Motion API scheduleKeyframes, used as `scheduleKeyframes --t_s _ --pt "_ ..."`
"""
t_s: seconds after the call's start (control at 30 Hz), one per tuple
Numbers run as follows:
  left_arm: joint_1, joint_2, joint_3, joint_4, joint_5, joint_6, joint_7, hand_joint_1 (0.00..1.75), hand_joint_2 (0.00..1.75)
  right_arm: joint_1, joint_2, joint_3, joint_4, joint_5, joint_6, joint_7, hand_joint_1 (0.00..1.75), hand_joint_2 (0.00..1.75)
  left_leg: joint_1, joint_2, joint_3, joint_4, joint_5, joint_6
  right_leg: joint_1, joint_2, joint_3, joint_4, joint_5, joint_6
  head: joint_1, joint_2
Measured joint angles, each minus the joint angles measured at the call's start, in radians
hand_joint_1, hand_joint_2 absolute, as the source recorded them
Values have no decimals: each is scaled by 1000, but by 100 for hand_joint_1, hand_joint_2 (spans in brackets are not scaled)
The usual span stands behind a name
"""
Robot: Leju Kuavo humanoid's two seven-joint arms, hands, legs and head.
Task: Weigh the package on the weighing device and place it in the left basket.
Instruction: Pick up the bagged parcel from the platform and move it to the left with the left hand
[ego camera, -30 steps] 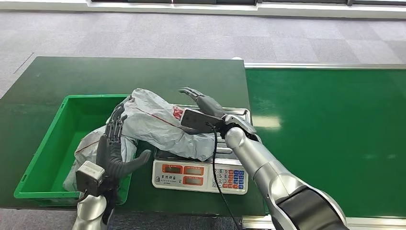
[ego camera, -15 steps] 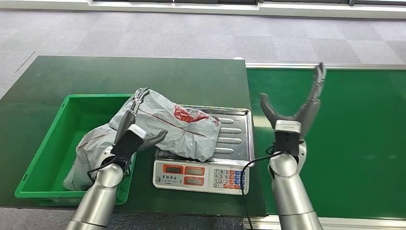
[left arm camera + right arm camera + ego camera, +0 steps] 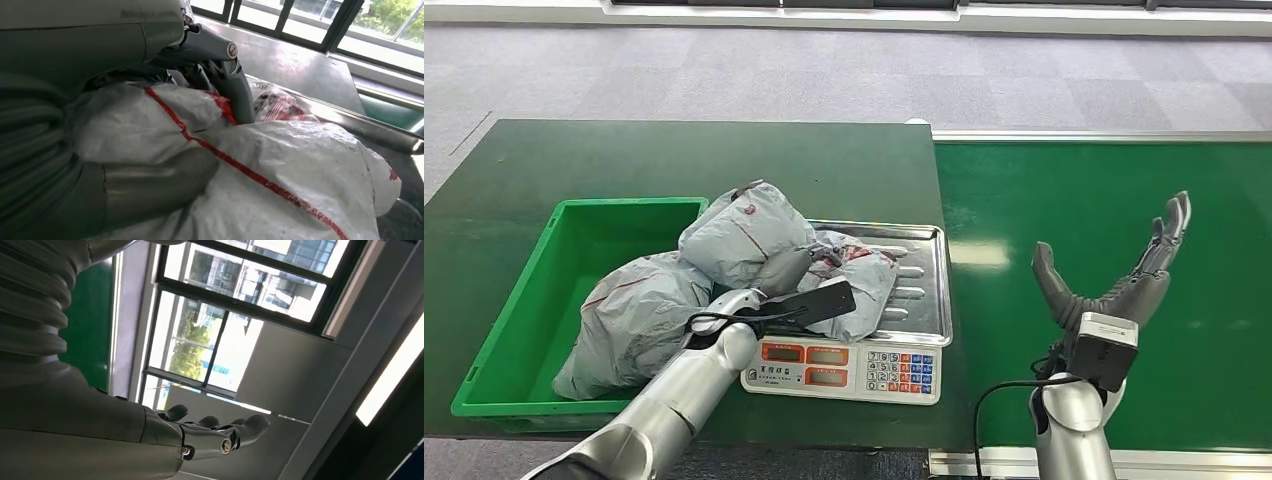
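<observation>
On the scale (image 3: 844,365), left hand (image 3: 799,270) clamps the package (image 3: 744,245), likely to drag it toward the basket (image 3: 514,300) beside it; right hand (image 3: 1114,290) hovers apart, fingers spread, empty.

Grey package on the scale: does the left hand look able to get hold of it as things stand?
Probably yes. The left hand is already on the grey package, its fingers pressed into the wrapping, with nothing between them. The right hand hangs open, well off to the side.

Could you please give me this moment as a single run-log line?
left hand: grips grey package on scale tray | right hand: empty, fingers spread, over conveyor | green basket: holds another grey package
</observation>
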Motion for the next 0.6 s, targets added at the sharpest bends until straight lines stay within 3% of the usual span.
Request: scheduleKeyframes --t_s 0.17,0.33,0.47,0.6 --pt "-15 -6 -15 34 24 31 -16 175 175 30 0 0 -28 31 5 10 0 175 0 0 0 0 0 0 0 0 0 0 0 0 0 0" --pt "-3 -3 -5 21 109 106 -92 175 175 51 0 0 -42 40 6 10 0 175 0 0 -1 0 0 0 0 0 0 0 0 0 0 0" --pt "31 13 19 -89 215 153 -158 175 175 74 0 -5 -54 42 3 6 0 175 0 0 -1 0 0 0 0 0 0 0 0 0 0 0" --pt "92 50 42 -286 310 214 -199 175 175 102 0 -21 -70 42 2 -4 0 175 0 0 -1 -1 0 0 0 0 -1 0 -1 0 0 0"
